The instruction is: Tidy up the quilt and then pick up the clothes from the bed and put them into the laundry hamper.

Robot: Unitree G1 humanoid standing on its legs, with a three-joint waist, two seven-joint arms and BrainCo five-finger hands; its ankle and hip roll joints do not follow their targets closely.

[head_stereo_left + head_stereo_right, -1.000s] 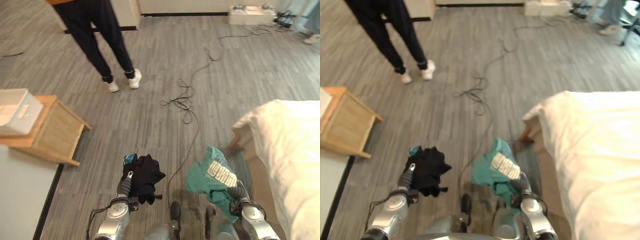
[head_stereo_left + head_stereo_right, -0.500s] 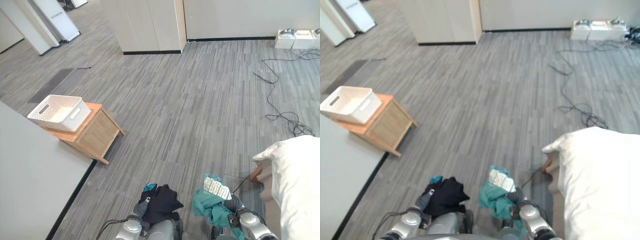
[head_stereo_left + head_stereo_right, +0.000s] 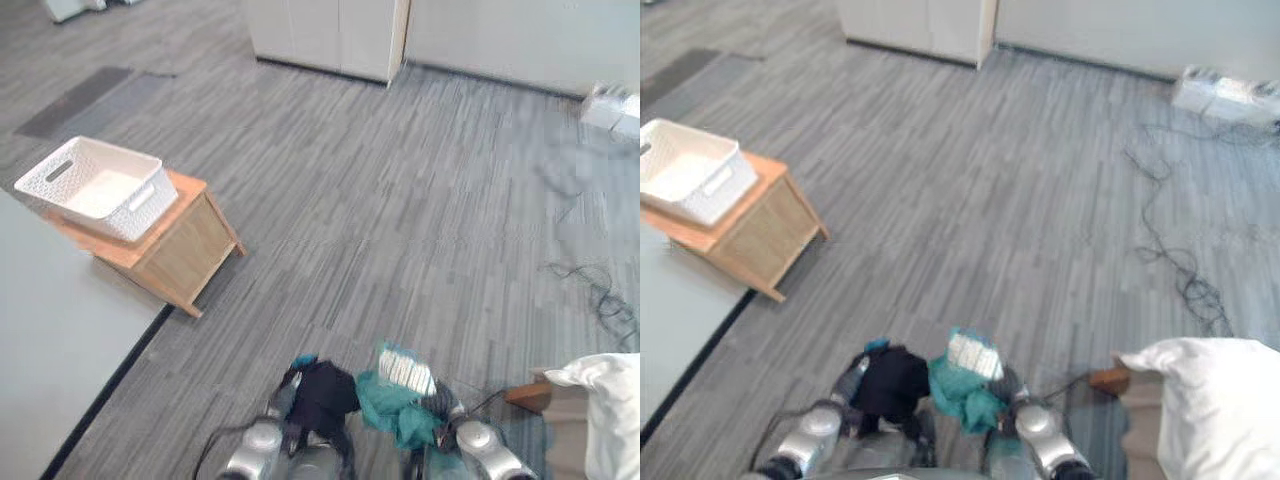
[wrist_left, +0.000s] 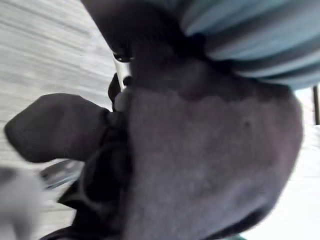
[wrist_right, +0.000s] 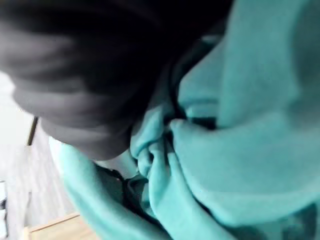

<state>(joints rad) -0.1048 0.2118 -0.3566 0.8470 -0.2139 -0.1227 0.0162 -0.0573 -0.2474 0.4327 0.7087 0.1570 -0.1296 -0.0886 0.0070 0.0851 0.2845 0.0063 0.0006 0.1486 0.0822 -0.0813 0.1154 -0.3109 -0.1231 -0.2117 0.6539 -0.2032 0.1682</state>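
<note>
Grey plank floor (image 3: 400, 230) runs wide and open ahead of the robot, w/ the white laundry hamper (image 3: 95, 187) as landmark: it sits on a low wooden stand (image 3: 165, 245), and a pale flat surface (image 3: 50, 350) w/ a dark edge lies just beside that stand on the near side. Pale cabinets (image 3: 325, 35) w/ a dark base strip close off the far side, well beyond the hamper. Loose black cables (image 3: 1185, 280) lie well apart from the hamper, twd the bed side. Bed corner w/ the white quilt (image 3: 1205, 400) shows at the near edge, far from the hamper, a wooden bed leg (image 3: 1108, 379) at its foot. Between hamper and bed the floor is open. Left hand (image 3: 283, 395) is closed round a black garment (image 3: 322, 393); its wrist view shows dark cloth (image 4: 200, 165) bunched against the ribbed cover. Right hand (image 3: 440, 404) grips a teal garment (image 3: 395, 405), teal folds (image 5: 225, 150) packed close in its wrist view. Both clothes are held low in front of the robot, touching each other, well short of the hamper. White patch (image 3: 404, 368) w/ dark print tops the teal cloth; text too small to read.
</note>
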